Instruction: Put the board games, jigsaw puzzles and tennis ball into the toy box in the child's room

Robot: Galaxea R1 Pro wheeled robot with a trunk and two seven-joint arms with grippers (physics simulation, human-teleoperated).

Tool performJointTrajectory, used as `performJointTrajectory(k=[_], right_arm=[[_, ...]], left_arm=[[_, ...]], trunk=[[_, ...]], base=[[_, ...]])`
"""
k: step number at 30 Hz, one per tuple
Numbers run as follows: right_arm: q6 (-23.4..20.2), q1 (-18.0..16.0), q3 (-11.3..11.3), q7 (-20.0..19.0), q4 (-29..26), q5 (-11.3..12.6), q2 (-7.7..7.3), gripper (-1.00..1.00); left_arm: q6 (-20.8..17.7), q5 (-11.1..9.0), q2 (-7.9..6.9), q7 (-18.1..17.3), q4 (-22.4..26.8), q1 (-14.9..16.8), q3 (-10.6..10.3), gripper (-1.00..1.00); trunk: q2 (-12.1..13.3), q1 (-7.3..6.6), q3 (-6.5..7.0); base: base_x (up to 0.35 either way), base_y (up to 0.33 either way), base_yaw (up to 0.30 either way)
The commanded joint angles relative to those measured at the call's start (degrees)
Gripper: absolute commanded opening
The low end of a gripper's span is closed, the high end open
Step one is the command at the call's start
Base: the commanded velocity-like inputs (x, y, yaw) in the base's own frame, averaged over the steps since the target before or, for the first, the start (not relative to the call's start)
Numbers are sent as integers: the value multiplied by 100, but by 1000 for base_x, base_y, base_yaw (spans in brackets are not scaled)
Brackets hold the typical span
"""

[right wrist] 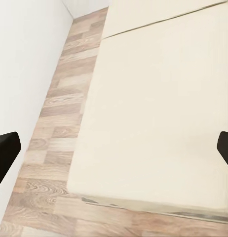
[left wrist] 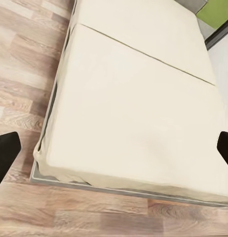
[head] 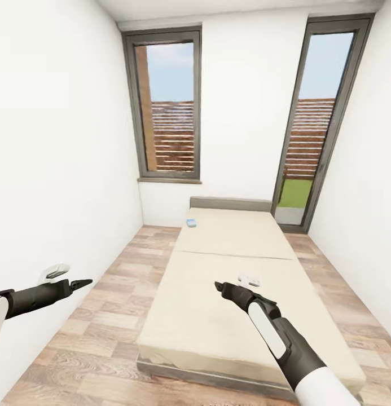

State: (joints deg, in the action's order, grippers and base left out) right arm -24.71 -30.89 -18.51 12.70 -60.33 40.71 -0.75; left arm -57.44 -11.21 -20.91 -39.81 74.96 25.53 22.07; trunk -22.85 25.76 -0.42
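You are facing the bed [head: 229,293] lengthwise in a narrow white-walled room with two tall windows at the far end, and the one task thing you can make out is a small flat blue-and-white item, likely one of the board games [head: 192,223], lying at the far left corner of the mattress just short of the grey headboard [head: 231,203]; it is too small here to read its print, and a second game on the bed cannot be picked out with any certainty. The left gripper [head: 82,282] hangs over the floor [head: 99,321] beside the bed and the right gripper [head: 220,287] hovers above the middle of the mattress, both holding nothing. In each wrist view the two dark fingertips sit at opposite edges with bare mattress between them, so both sets of jaws read as spread wide. Judge the game as a light, stiff, flat cardboard box with a smooth, probably slippery lid. It should not crush easily, but it lies flush on a soft surface, so a top-down pinch may find little edge. You would likely do best taking it across its narrow thickness at one long edge, pressing a finger slightly into the mattress to get under it. It lies well apart from both arms, so move closer first
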Motion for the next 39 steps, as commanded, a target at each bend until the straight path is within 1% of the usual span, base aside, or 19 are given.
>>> performJointTrajectory(k=[1,8,15,22,28,39], right_arm=[[-5,-5,-24,57,-6,59,-4,100],[-7,-5,-29,63,2,58,6,100],[-7,-5,-46,78,7,52,32,100],[0,-5,-50,90,2,51,35,100],[12,-5,-39,91,-28,53,-1,100],[18,-5,-47,87,-12,51,-12,100]], left_arm=[[-31,-4,0,-18,1,2,8,100],[-31,-4,0,-18,1,-1,8,100],[-31,-4,2,-18,1,-2,8,100],[-31,-2,0,-18,1,-2,8,100],[-31,1,0,-18,1,-2,8,100],[-31,5,5,-18,1,-1,8,100]], trunk=[[-7,3,-10],[-7,3,-53],[-7,3,-99],[-7,3,-147],[-7,3,-162],[-7,3,-166]], base=[[0,25,-239],[0,20,-230],[0,116,-219],[0,38,-189],[24,48,-67],[56,73,-9]])
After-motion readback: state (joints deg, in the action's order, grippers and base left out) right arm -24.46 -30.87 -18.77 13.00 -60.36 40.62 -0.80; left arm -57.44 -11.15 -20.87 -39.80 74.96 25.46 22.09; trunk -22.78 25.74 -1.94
